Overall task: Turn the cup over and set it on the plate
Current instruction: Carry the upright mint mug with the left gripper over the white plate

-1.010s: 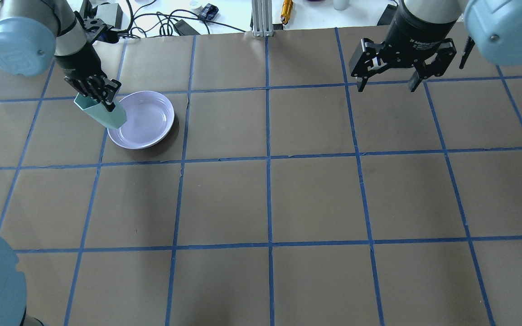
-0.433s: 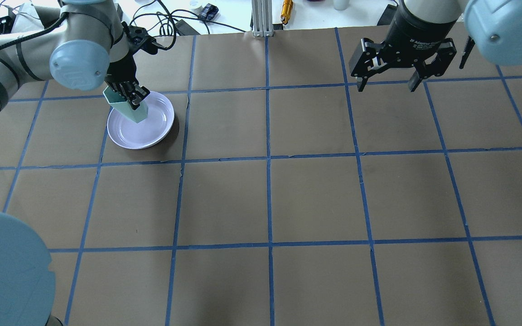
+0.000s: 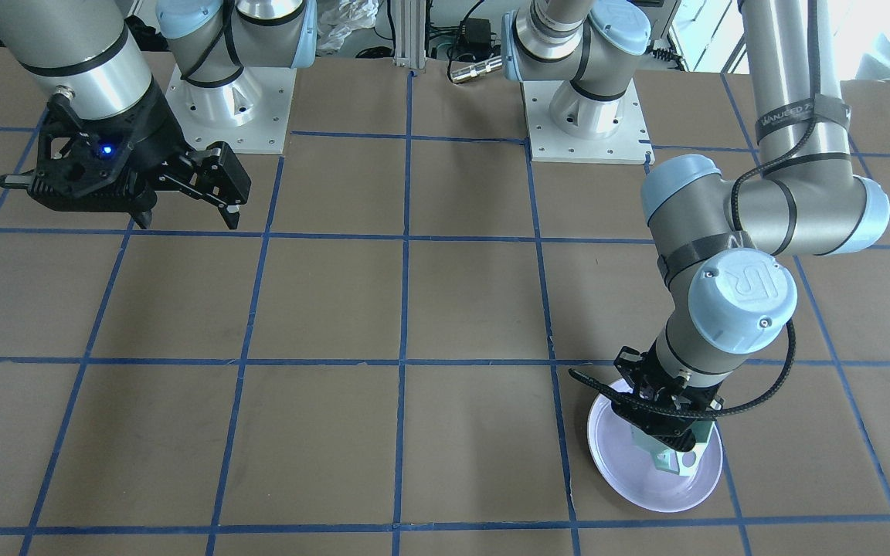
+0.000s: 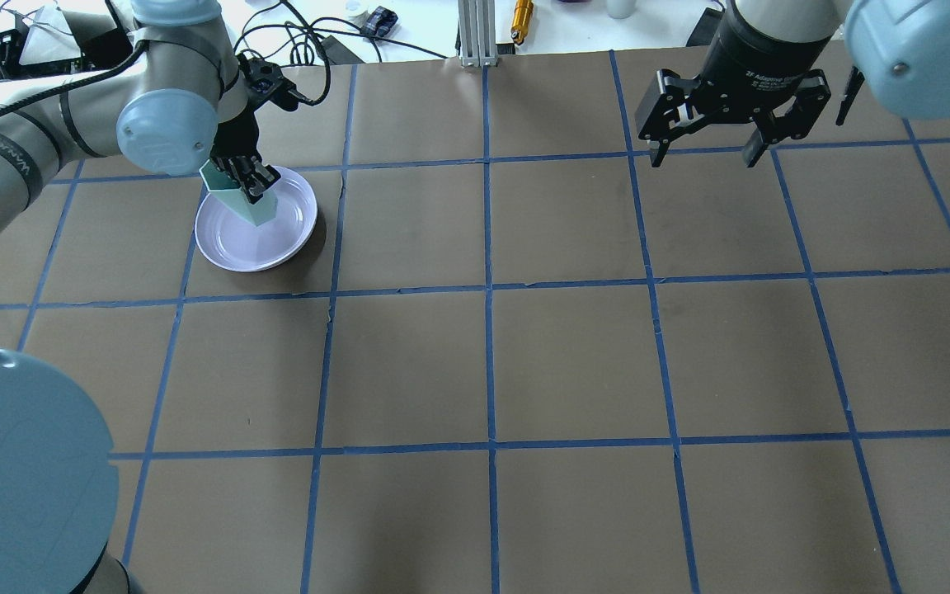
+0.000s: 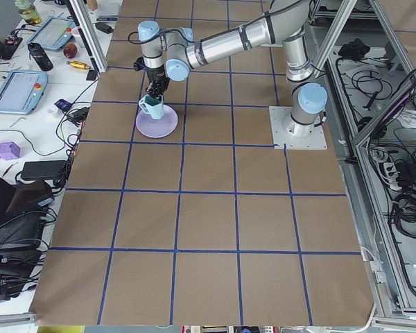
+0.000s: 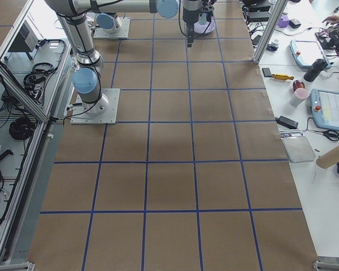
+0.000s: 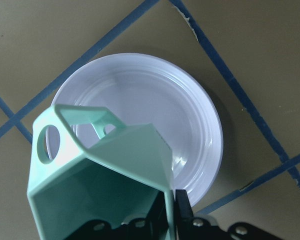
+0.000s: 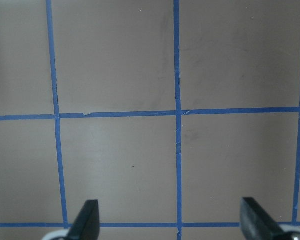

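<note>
1. Mint-green faceted cup (image 4: pixel 251 205) — rim wall clamped between the fingers of the left gripper (image 4: pixel 246 177).
2. Tilted over the lavender plate (image 4: pixel 273 246), base pointing down toward it, open mouth up toward the wrist, handle on the side away from the robot; contact with the plate impossible to tell.
3. Plate flat on brown paper-covered table (image 4: pixel 574 355) gridded with blue tape.
4. Well apart, right gripper (image 4: pixel 704 155) — fingers spread wide, hanging above the table.
</note>
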Tool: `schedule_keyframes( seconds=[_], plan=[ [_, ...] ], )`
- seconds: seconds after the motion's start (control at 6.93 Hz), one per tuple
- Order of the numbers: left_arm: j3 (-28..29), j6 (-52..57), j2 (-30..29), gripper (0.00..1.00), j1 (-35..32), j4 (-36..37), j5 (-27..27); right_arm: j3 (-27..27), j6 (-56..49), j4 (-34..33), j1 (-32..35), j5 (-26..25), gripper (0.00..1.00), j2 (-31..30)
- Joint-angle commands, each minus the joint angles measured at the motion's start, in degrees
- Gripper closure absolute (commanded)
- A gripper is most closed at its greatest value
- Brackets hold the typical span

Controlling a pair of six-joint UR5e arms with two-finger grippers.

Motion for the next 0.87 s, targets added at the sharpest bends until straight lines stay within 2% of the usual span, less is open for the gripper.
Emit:
schedule_keyframes(
  seconds=[0.0,0.43,0.58,0.72],
  plan=[
    [-0.11,0.08,-0.94,1.0,0.18,0.08,0.1,0.0,0.0,0.0,0.0,0.0,0.0,0.0],
    [-0.11,-0.01,-2.43,1.0,0.27,0.69,1.06,0.0,0.0,0.0,0.0,0.0,0.0,0.0],
    [-0.11,0.08,-2.78,0.41,0.27,0.78,1.07,0.0,0.0,0.0,0.0,0.0,0.0,0.0],
    [-0.11,0.08,-2.96,0.0,0.27,0.87,1.07,0.0,0.0,0.0,0.0,0.0,0.0,0.0]
  ],
)
